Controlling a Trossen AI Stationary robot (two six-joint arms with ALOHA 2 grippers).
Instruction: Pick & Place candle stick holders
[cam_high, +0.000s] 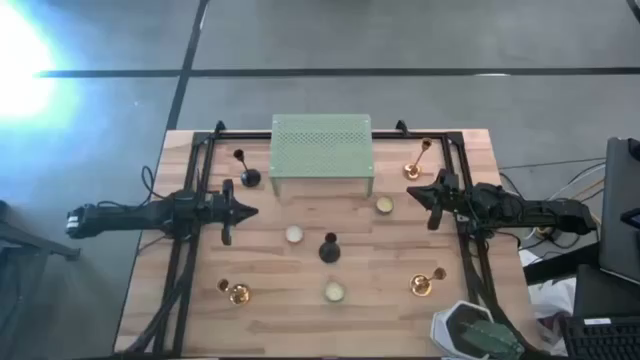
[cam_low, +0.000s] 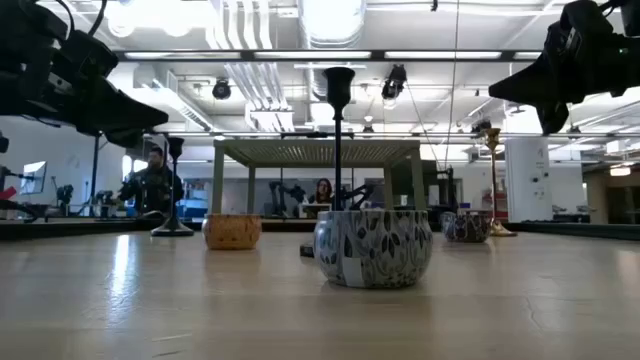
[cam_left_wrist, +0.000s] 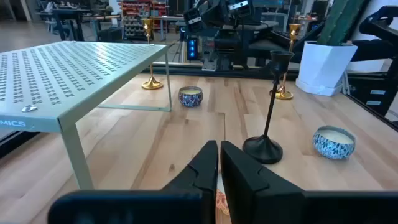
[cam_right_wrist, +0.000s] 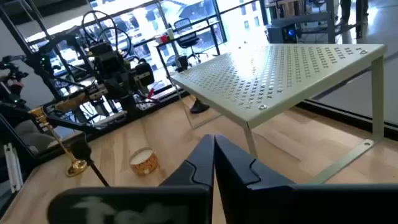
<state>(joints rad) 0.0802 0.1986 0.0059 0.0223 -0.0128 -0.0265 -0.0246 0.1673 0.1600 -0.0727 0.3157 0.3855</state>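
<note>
On the pale wooden table (cam_high: 300, 300) five candle stick holders stand upright, each with its long stem vertical, round base down and tiny cup up. One matte black holder (cam_high: 329, 248) stands near the table's middle, in front of the green perforated metal stand (cam_high: 322, 150); a second black holder (cam_high: 248, 175) stands off the stand's left front corner. A shiny gold holder (cam_high: 415, 166) stands just right of the stand, another gold holder (cam_high: 236, 291) near the front left, and a third gold holder (cam_high: 424, 282) near the front right.

The left tool (cam_high: 250, 211) hangs above the table at its left side, its arm stretched level and pointing toward the middle; its two dark fingers (cam_left_wrist: 205, 163) are pressed together, gripping nothing. The right tool (cam_high: 412, 196) hangs above the right side at much the same height, arm level and pointing inward at the stand's right front corner; its fingers (cam_right_wrist: 202, 155) are likewise pressed together and hold nothing. In the low view both arms sit high, well clear of the table.

The stand is a flat sheet dotted with small holes, set on thin legs. Three small round candle jars sit among the holders: a patterned blue-and-white jar (cam_low: 373, 247) nearest the front, an amber jar (cam_low: 232, 231) left of the central black holder, and a third jar (cam_high: 384, 205) by the stand's right front leg. A white pot with a green plant (cam_high: 472, 330) stands at the front right corner.
</note>
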